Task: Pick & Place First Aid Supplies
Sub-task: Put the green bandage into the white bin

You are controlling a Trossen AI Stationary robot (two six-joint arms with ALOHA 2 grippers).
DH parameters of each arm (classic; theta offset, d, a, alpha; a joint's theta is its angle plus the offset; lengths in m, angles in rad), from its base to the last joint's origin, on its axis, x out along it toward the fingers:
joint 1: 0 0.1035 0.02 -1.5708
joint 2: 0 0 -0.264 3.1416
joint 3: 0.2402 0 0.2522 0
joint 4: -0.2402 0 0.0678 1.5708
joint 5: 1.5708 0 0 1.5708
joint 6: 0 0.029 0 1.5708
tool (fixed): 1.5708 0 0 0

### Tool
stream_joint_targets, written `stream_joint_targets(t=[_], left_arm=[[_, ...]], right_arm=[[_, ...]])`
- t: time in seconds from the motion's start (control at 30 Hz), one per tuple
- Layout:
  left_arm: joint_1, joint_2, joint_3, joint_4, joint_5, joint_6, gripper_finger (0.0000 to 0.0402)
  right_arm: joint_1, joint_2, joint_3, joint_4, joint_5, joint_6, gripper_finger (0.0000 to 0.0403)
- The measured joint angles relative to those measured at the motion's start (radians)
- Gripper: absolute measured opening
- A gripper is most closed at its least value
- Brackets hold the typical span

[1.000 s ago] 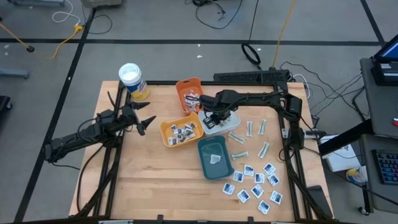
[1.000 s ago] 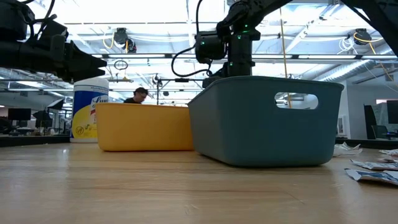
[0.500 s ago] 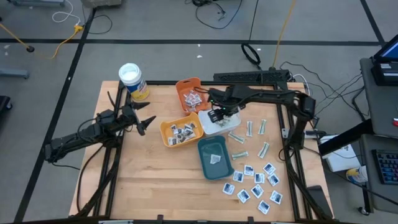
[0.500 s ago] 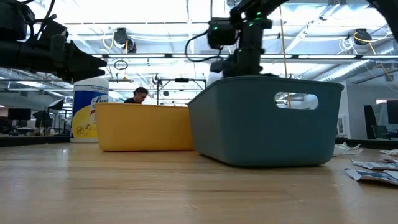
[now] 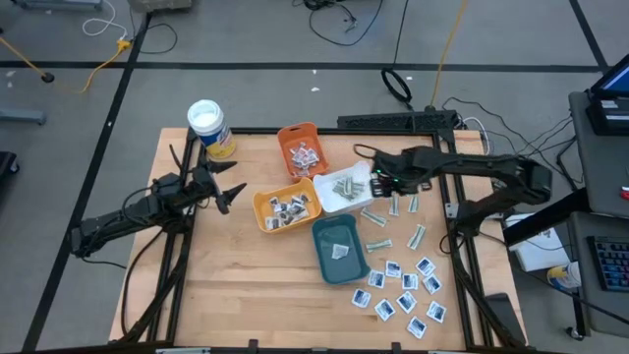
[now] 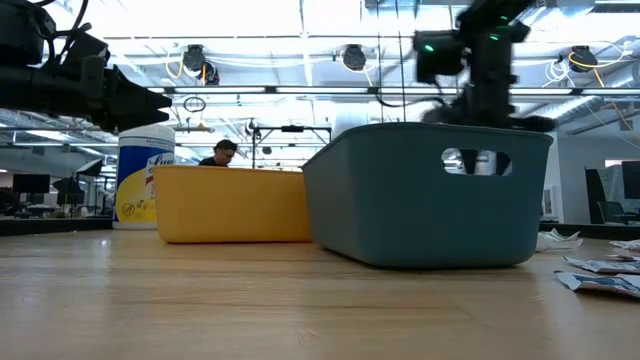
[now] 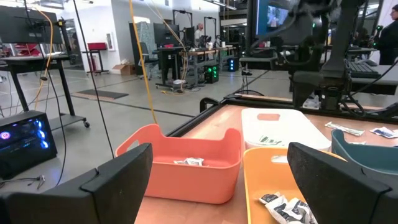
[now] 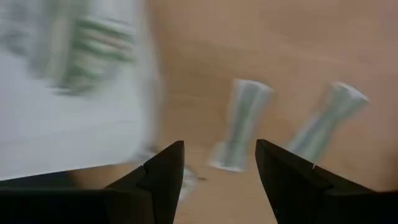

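Observation:
Narrow pale grey-green strips (image 5: 394, 204) lie flat on the table right of the white tray (image 5: 339, 204), which holds several more strips (image 5: 346, 186). Square white sachets (image 5: 403, 290) lie spread at the near right. My right gripper (image 5: 385, 183) hovers open and empty just past the white tray's right edge; in the right wrist view (image 8: 219, 168) a strip (image 8: 239, 124) lies beyond its fingers. My left gripper (image 5: 228, 193) waits open and empty left of the yellow tray (image 5: 263, 208); it also shows in the left wrist view (image 7: 217, 155).
An orange tray (image 5: 291, 132) with packets stands at the back, and a teal tray (image 5: 324, 258) with one sachet stands near the middle. A white-lidded canister (image 5: 209, 128) stands at the far left corner. A person shows far off in the room (image 6: 225, 153).
My right gripper has swung from above the white tray toward the table's right edge and now hangs past the tray's right rim, over the loose strips. The left arm has kept still.

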Motion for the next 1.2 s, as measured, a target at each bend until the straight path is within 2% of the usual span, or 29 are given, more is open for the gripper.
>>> stream_joint_targets(t=[0.2, 0.4, 0.8, 1.0, 1.1, 1.2], left_arm=[[0.000, 0.000, 0.000, 0.000, 0.000, 0.000, 0.0379], [0.000, 0.000, 0.000, 0.000, 0.000, 0.000, 0.0379], [0.000, 0.000, 0.000, 0.000, 0.000, 0.000, 0.0379], [0.000, 0.000, 0.000, 0.000, 0.000, 0.000, 0.0379], [0.000, 0.000, 0.000, 0.000, 0.000, 0.000, 0.0379], [0.000, 0.000, 0.000, 0.000, 0.000, 0.000, 0.0379]], right_arm=[[-0.065, -0.129, -0.149, -0.024, 0.027, 0.025, 0.0191], [-0.136, -0.182, -0.205, -0.035, 0.028, 0.008, 0.0191], [-0.155, -0.133, -0.355, 0.105, 0.023, 0.074, 0.0177], [-0.155, -0.098, -0.387, 0.169, 0.023, 0.096, 0.0165], [-0.155, -0.091, -0.387, 0.187, 0.022, 0.099, 0.0145], [-0.155, -0.087, -0.387, 0.195, 0.022, 0.100, 0.0106]])
